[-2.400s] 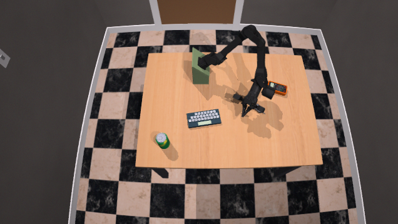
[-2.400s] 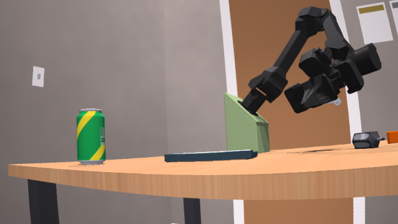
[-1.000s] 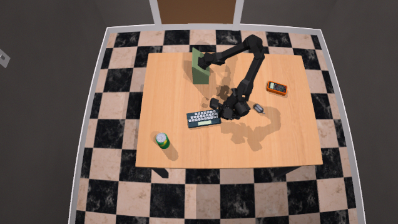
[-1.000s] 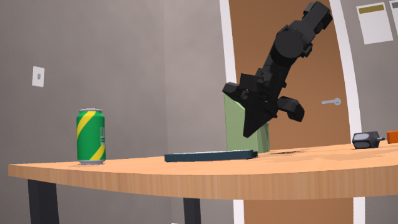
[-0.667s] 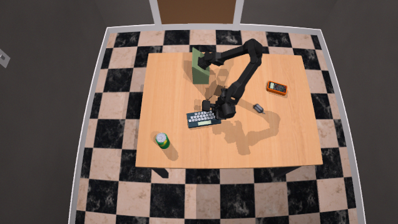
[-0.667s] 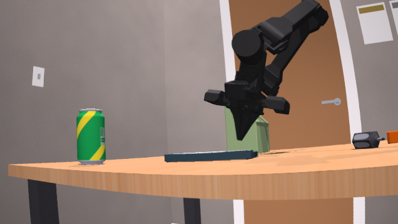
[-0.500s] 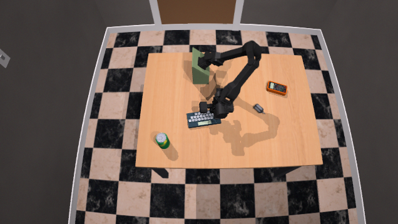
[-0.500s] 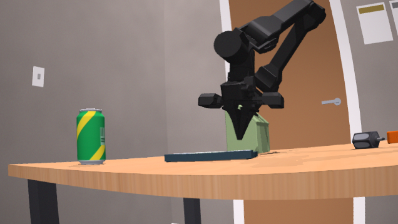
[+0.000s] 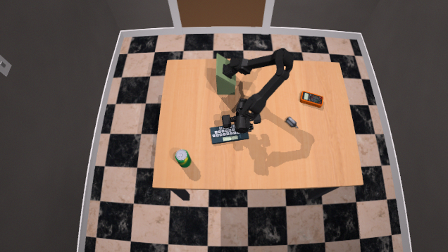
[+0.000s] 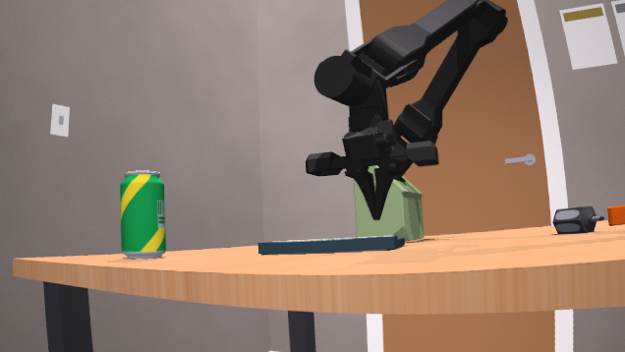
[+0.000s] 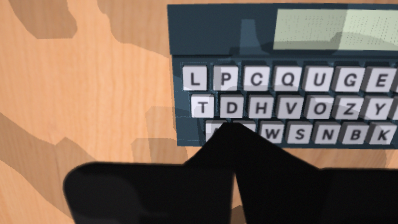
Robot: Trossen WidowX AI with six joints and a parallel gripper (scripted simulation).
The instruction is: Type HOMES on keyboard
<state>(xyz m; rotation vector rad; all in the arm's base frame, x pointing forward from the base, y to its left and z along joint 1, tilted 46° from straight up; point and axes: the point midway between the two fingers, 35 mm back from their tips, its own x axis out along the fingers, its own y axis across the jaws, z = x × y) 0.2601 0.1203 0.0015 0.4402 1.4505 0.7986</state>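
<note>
Black gripper, fingers pressed together on nothing, which we log poised above blue keyboard on wooden table

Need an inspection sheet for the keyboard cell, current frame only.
Surface: wooden table, arm shadows across it.
Job's things: dark blue keyboard lying flat; scrambled letter keys and a pale display strip.
Clutter: green-yellow can upright; orange meter; small grey gadget; green wedge block at the arm's base.
Grippers: gripper shut, empty, pointing down, tip above the keyboard, not touching.
Cables: nothing seen.
Surroundings: checkered floor, brown door, grey walls.
</note>
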